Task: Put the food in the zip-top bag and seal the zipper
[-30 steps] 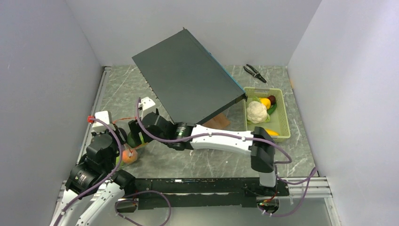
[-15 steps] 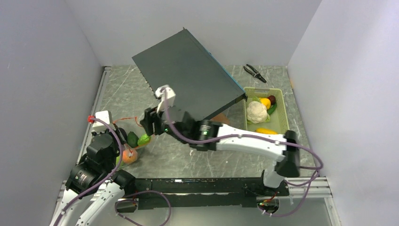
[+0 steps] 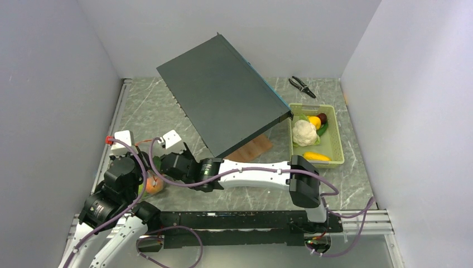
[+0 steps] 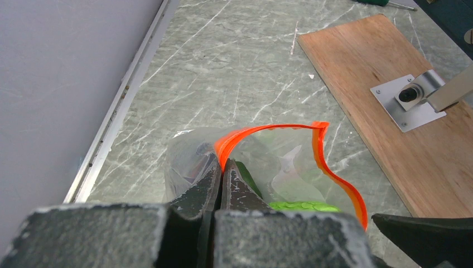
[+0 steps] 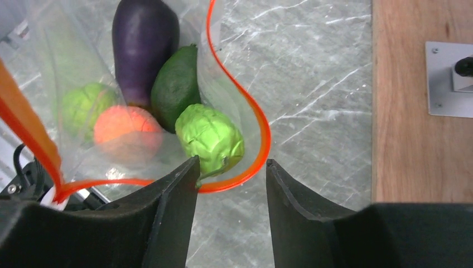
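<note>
The left gripper (image 4: 221, 167) is clamped shut on one lip of the zipper (image 4: 318, 142), holding the zip-top bag (image 5: 56, 61) over by the left arm with its mouth gaping. The right gripper (image 5: 231, 167) hangs right at that mouth, jaws apart and gripping nothing, with the free lip's curve running between them and a pale green piece (image 5: 211, 137) just ahead inside. So the right arm looks like the closer one for that loose lip.
</note>
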`<state>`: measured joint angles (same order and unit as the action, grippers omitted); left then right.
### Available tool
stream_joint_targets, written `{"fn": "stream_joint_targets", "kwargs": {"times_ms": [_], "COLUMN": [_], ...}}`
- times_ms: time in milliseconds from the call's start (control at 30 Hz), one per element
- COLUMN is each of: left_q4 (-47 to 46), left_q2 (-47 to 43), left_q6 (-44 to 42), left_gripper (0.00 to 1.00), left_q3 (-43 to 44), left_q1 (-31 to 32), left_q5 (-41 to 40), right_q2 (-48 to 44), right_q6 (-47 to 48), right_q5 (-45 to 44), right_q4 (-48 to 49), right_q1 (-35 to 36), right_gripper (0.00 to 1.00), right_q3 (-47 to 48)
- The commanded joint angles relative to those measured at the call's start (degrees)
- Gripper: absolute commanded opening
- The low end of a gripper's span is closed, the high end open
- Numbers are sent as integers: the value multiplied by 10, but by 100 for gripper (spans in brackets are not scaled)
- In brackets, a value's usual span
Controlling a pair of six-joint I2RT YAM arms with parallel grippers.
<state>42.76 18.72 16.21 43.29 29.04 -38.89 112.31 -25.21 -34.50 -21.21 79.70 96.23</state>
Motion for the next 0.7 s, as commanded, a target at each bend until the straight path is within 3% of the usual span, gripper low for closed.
{"fn": "stream_joint_targets", "kwargs": {"times_ms": [0, 500, 633, 667], "left_q4": [-17, -20, -20, -18], "left_q2": [4, 5, 4, 3], "left_q6": [3, 0, 1, 2], "left_gripper": [0, 0, 0, 0], "left_q3": [5, 3, 3, 4], "left_q1": [2, 2, 2, 2], "left_q5": [-6, -4, -3, -4], "right_q2": [1, 3, 9, 10], "right_q6": [22, -6, -16, -16], "right_q5": [-47, -7, -10, -11], "right_q4": [15, 39, 39, 38], "right_q1": [-1, -2, -2, -1], "right_gripper": [47, 21, 1, 0], "right_q3": [39, 22, 33, 40]}}
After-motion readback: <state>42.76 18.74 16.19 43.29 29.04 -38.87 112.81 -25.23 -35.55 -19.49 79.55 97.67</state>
